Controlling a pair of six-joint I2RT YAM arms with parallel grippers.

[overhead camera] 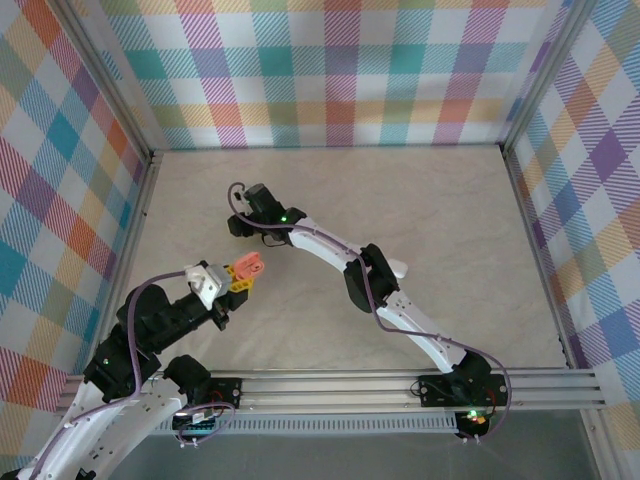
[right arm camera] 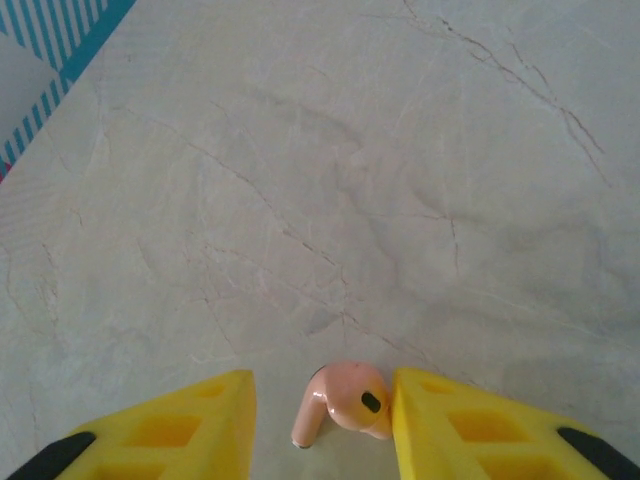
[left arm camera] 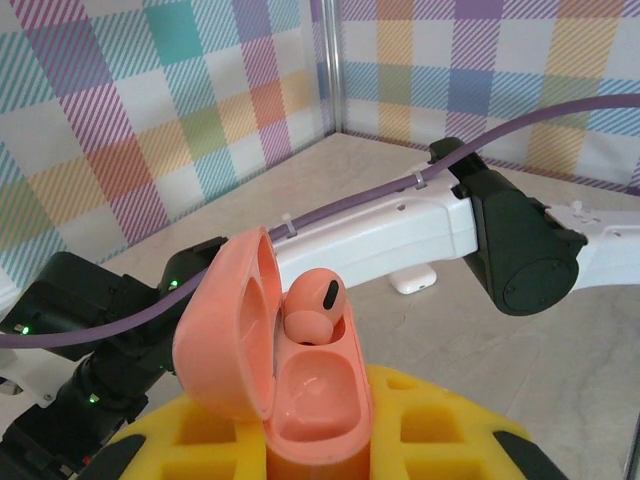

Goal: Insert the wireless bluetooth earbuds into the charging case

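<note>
Bright checked walls (overhead camera: pixel 340 70) stand around a pale, stone-look table (overhead camera: pixel 450 220). The left claw (overhead camera: pixel 238 281) is clamped on the pink case (left arm camera: pixel 312 400) and holds it up with the lid tipped open. One earbud (left arm camera: pixel 312 305) sits in the far cup of the case, and the near cup is empty. The other earbud (right arm camera: pixel 343 400) lies on the table between the yellow fingers of the right claw (right arm camera: pixel 322 425). Those fingers are apart. One finger touches the round head of the earbud, and there is a gap on the stem side. A white case (left arm camera: pixel 415 281) lies on the table near the right arm.

The step now looks like picking up the earbud on the table. To do it well, the right claw should squeeze slowly and softly, because the earbud is small and smooth and could pop out sideways. It is best to pinch the round head and leave the stem free. Then the stem can point down into the empty cup. The left claw should hold the case steady.
</note>
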